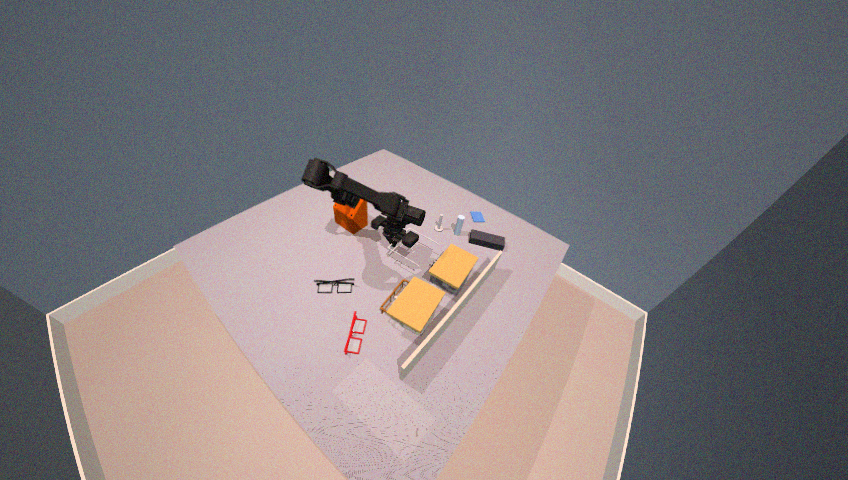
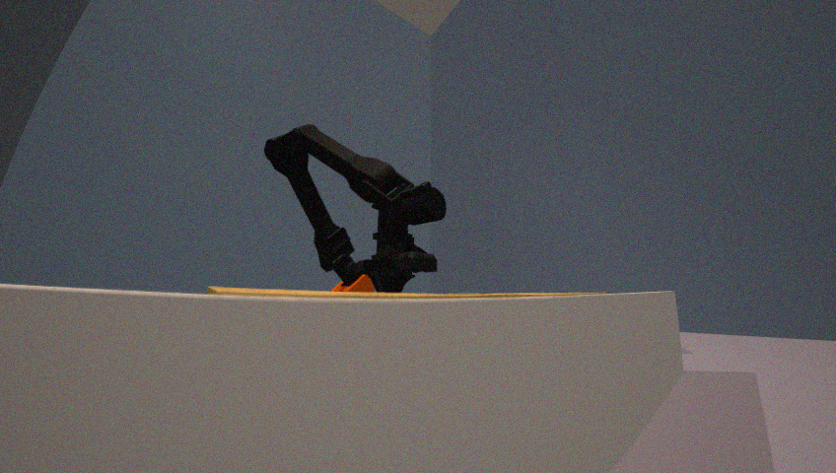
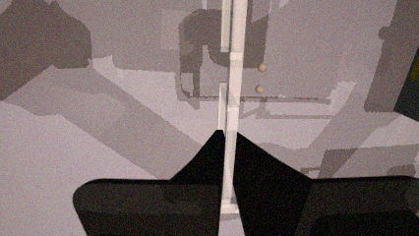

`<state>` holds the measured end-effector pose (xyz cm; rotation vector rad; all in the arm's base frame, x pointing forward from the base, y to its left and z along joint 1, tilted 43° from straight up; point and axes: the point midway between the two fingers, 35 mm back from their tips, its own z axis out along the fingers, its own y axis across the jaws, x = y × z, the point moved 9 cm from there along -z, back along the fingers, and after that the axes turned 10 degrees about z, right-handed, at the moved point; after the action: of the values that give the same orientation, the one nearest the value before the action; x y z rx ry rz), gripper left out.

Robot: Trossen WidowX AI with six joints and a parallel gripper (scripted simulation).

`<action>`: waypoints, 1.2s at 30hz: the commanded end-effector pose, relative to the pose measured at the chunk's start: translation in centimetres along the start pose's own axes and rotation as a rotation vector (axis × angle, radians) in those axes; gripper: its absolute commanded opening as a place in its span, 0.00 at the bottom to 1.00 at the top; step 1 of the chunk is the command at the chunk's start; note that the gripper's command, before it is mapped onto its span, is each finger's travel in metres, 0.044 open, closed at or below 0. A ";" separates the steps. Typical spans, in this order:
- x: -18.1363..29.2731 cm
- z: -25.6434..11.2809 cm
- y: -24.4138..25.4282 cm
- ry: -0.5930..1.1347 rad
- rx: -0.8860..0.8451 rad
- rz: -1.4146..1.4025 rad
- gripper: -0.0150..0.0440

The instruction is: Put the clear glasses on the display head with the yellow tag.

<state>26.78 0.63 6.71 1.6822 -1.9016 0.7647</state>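
My gripper (image 1: 394,242) (image 3: 224,137) is shut on the clear glasses (image 3: 237,74). It holds them by the front frame above the table, left of the two display heads in the top view. The temples reach toward the heads' side. The rear display head (image 1: 453,266) has a flat orange-yellow top and wears no glasses that I can make out. A yellow patch (image 3: 416,70) shows on the dark block at the wrist view's right edge. The other display head (image 1: 415,304) wears brown glasses (image 1: 389,299). In the exterior view the fingertips and glasses are hidden behind the pale panel.
A long pale panel (image 1: 452,312) stands behind both heads. Black glasses (image 1: 335,286) and red glasses (image 1: 351,333) lie on the table (image 1: 267,261). A black case (image 1: 486,239), a pale blue cylinder (image 1: 459,225), a small white stand (image 1: 439,227) and a blue cloth (image 1: 477,217) are at the back right.
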 end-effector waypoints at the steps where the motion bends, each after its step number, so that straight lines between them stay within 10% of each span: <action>1: -0.1 0.0 -0.6 0.002 0.014 0.000 0.25; 36: -0.8 0.1 -5.2 0.004 0.007 0.002 0.25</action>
<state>31.45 0.75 6.50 1.6816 -1.9072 0.7715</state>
